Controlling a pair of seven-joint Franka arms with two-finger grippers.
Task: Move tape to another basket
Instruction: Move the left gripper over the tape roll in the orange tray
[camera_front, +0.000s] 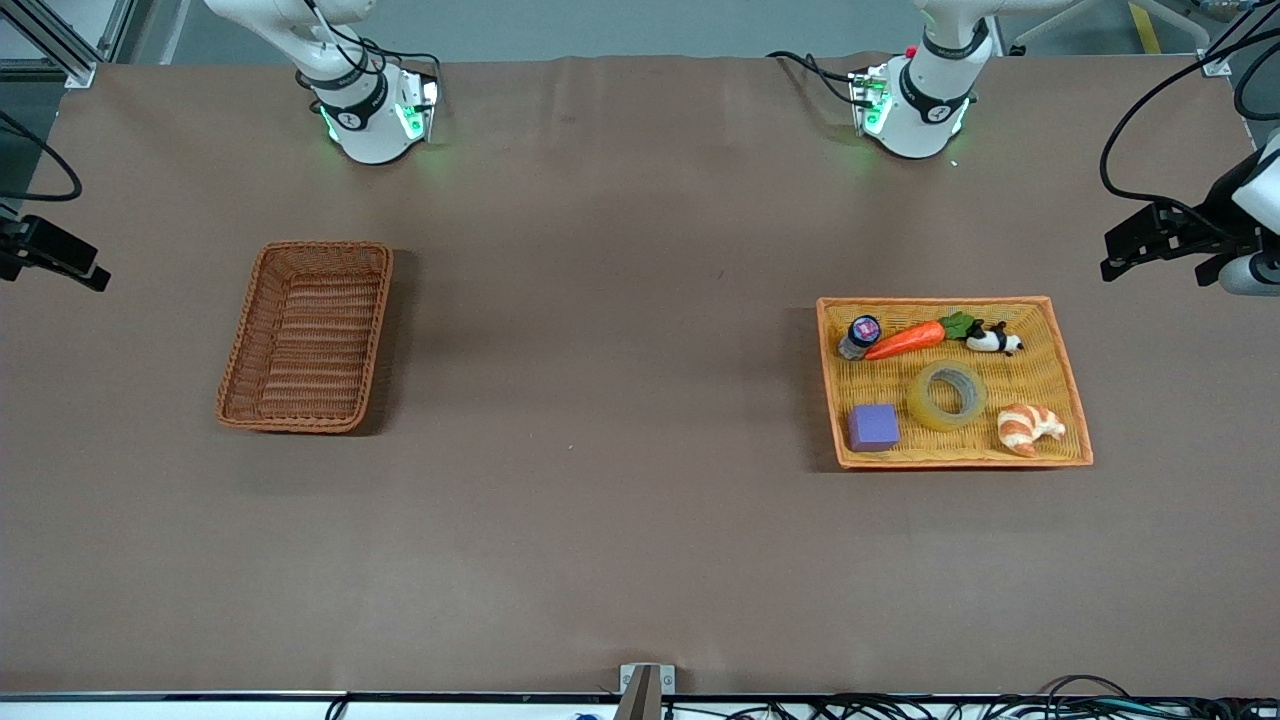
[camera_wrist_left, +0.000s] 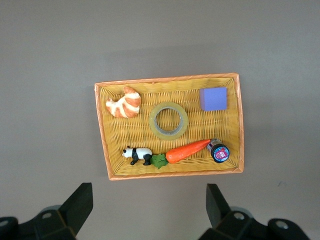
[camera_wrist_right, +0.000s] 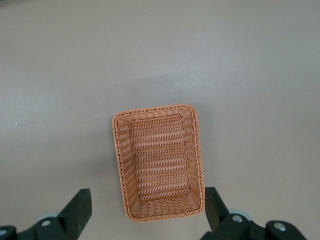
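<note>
The tape (camera_front: 924, 402), a yellowish roll with a grey core, lies flat in the middle of the orange-yellow tray basket (camera_front: 960, 462) at the left arm's end of the table. It also shows in the left wrist view (camera_wrist_left: 155, 123). The reddish-brown wicker basket (camera_front: 310, 340) sits empty at the right arm's end and shows in the right wrist view (camera_wrist_right: 160, 165). My left gripper (camera_wrist_left: 148, 198) is open and empty, high over the table beside the tray. My right gripper (camera_wrist_right: 146, 198) is open and empty, high over the wicker basket's edge.
The tray also holds a purple cube (camera_front: 873, 427), a croissant (camera_front: 1029, 428), a toy carrot (camera_front: 908, 339), a small panda figure (camera_front: 992, 339) and a small jar (camera_front: 860, 336). My black grippers hang over both ends of the table (camera_front: 1160, 240).
</note>
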